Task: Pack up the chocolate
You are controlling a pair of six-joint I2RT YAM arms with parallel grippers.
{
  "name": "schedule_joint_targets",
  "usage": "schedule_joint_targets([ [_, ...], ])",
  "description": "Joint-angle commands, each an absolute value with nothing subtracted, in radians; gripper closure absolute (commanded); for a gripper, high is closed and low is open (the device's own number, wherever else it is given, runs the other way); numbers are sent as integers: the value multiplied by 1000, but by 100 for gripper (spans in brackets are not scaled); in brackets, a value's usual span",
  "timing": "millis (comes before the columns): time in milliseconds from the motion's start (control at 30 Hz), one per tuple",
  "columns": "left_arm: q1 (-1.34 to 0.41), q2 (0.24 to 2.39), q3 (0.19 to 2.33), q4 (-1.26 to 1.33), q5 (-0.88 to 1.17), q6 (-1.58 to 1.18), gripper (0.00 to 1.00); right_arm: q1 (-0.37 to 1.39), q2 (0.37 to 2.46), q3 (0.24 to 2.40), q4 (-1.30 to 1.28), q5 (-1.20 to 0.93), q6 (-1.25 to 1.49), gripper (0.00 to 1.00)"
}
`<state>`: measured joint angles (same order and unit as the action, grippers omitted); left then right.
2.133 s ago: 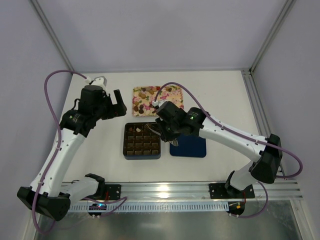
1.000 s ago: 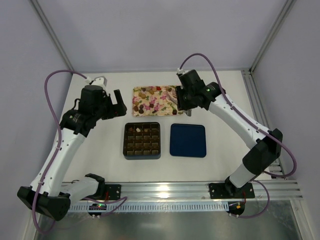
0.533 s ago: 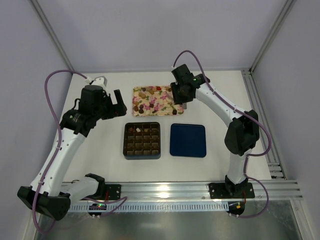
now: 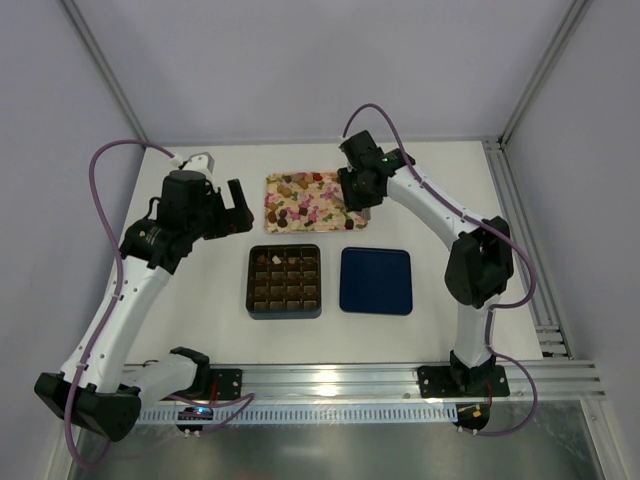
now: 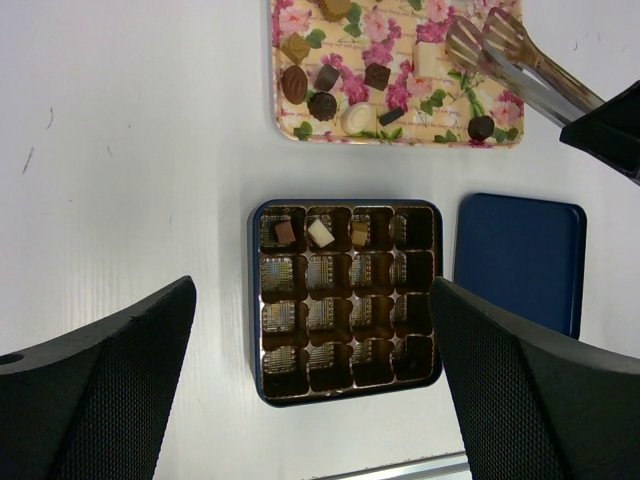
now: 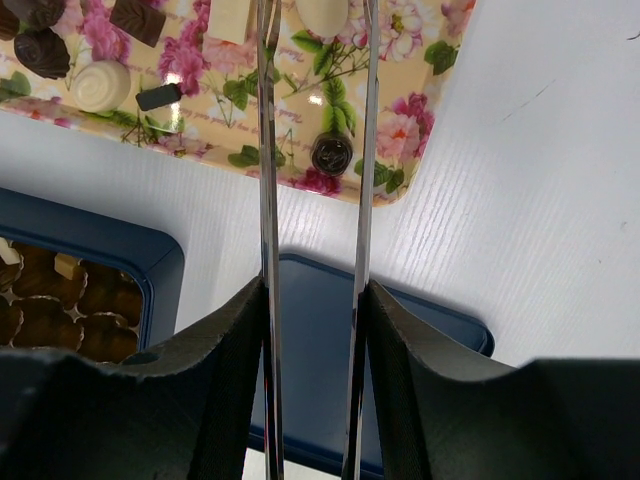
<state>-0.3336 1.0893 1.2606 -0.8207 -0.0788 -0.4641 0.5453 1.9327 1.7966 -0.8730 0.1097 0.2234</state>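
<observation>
Several small chocolates [image 5: 323,104], brown, dark and cream-white, lie on a floral tray [image 4: 318,205]. Three more sit in the top row [image 5: 320,233] of the dark 4x4 box [image 4: 284,281]. My right gripper [image 6: 313,330] is shut on a pair of metal tongs [image 5: 500,55], whose arms stand apart over the tray's right end, beside a round dark chocolate [image 6: 331,152]. I see nothing between the tongs' tips. My left gripper [image 5: 315,400] hangs open high up by the box's back left corner, holding nothing.
A flat navy-blue lid [image 4: 376,281] lies right of the box, in front of my right wrist. The floral tray [image 6: 400,130] sits behind the box [image 6: 60,290] and the lid. Metal frame posts stand at the table's back corners.
My right arm carried the tongs from the box back to the tray's right end, then edged slightly left. The left arm has not moved.
</observation>
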Motion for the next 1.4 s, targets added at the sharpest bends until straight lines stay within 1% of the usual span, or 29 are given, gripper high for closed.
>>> schedule_joint_targets([
  [0, -333, 1085, 1281, -811, -80, -463, 3, 546, 1939, 1798, -841, 101, 219, 54],
  [733, -333, 1085, 1279, -813, -83, -465, 4, 542, 1968, 1787, -841, 81, 224, 56],
  [767, -333, 1083, 1279, -811, -83, -465, 4, 541, 1970, 1789, -839, 77, 224, 59],
  [933, -333, 1086, 1279, -811, -83, -463, 4, 538, 1968, 1787, -841, 74, 227, 60],
  [1067, -333, 1088, 1279, -810, -81, -465, 3, 538, 1954, 1793, -845, 77, 230, 66],
  [1367, -333, 1081, 1278, -810, -81, -466, 4, 538, 1910, 1832, -877, 89, 230, 69],
])
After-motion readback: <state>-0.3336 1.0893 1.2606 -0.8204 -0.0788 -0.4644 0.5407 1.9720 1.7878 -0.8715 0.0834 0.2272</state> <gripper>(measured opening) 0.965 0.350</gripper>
